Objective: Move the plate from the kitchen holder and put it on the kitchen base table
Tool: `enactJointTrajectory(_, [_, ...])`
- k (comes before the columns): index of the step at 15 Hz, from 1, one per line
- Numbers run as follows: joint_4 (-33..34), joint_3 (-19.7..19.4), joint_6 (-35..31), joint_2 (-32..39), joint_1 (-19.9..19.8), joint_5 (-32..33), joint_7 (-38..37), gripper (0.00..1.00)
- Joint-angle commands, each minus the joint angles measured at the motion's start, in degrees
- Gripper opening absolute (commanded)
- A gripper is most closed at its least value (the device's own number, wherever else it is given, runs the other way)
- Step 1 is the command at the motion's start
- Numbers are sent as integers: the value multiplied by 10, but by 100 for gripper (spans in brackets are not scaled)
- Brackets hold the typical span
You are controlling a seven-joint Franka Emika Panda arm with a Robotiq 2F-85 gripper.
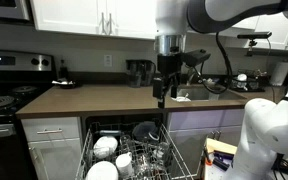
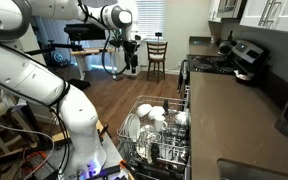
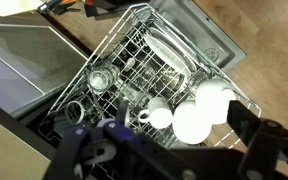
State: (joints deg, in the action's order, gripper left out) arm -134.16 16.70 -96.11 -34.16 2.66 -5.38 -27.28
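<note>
The pale grey wire rack [image 1: 134, 155] is pulled out below the brown countertop [image 1: 94, 100]; it also shows in the exterior view [image 2: 159, 140] and the wrist view [image 3: 134, 60]. White plates [image 3: 192, 122] stand in it next to a white cup [image 3: 156, 118]; the plates also show in both exterior views [image 1: 104, 146] [image 2: 134, 127]. My gripper [image 1: 162, 92] hangs above the rack, well clear of the dishes. In the wrist view its dark fingers [image 3: 164, 140] are spread apart with nothing between them. It is small in the exterior view [image 2: 131, 62].
A black stove [image 1: 4, 100] stands at the counter's end. Dark appliances [image 1: 139, 72] sit at the back of the counter. The open dishwasher door [image 3: 24, 60] lies beside the rack. A glass [image 3: 102, 77] and other dishes fill the rack. A chair [image 2: 157, 55] stands far back.
</note>
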Motion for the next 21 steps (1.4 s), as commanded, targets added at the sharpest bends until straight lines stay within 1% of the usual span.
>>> enactJointTrajectory(1, [1,-5,1,2,6,3,-3,100])
enactJointTrajectory(12, [1,-5,1,2,6,3,-3,100])
enactJointTrajectory(17, [4,8,-35,50,1,36,-5,100])
enactJointTrajectory(21, [3,0,-53,95,19,71,51,100])
